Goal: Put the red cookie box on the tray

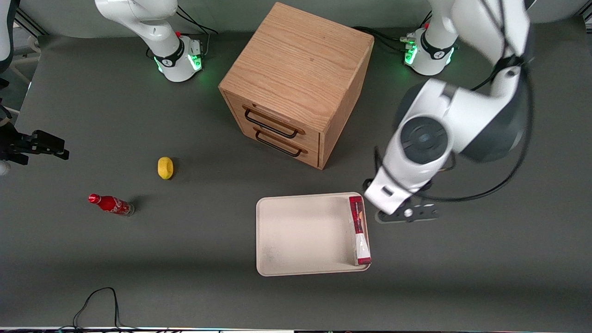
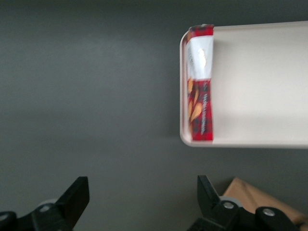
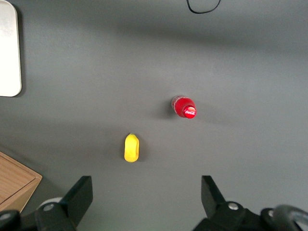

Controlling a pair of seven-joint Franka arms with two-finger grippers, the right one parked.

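Resting on dark grey table point(image 1: 138, 259), tray point(image 1: 300, 236) holds red cookie box point(image 1: 359, 230); tool point(image 2: 142, 204) hovers open, empty.

Front view looks down over the whole table — left wrist view shares its tray point(image 1: 300, 233) point(image 2: 260, 86).

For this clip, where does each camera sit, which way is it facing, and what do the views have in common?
Front view: high, facing the robots, looking down on the table; both arm bases show, with the open gripper beside the tray.
Left wrist view: on the working arm, pointing down; its fingers show below the red cookie box lying on the tray's edge.
Right wrist view: on the parked arm, pointing down at the cola bottle and a yellow object.
All three catch the tray.
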